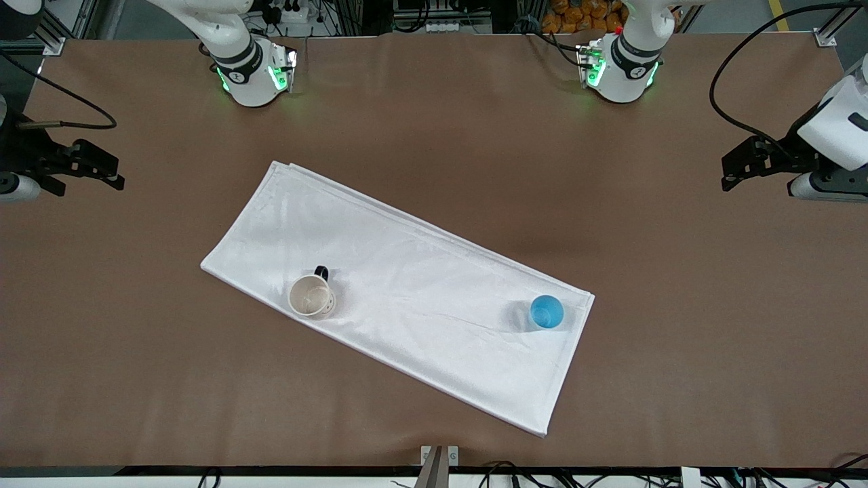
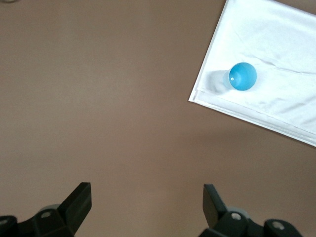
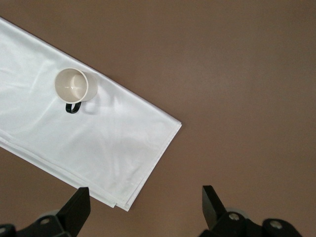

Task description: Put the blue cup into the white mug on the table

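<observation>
The blue cup [image 1: 546,312] [image 2: 242,76] stands upright on a white cloth, near the cloth's corner toward the left arm's end of the table [image 1: 434,135]. The white mug [image 1: 312,295] [image 3: 72,85], with its black handle, stands upright on the same cloth toward the right arm's end. My left gripper [image 1: 731,175] [image 2: 146,192] hangs open over bare table at the left arm's end, holding nothing. My right gripper [image 1: 114,177] [image 3: 145,194] hangs open over bare table at the right arm's end, close to the cloth's corner, also holding nothing.
The white cloth [image 1: 400,291] lies slantwise across the middle of the brown table. The two arm bases [image 1: 254,74] [image 1: 620,71] stand along the edge farthest from the front camera. A small metal bracket [image 1: 439,459] sits at the nearest edge.
</observation>
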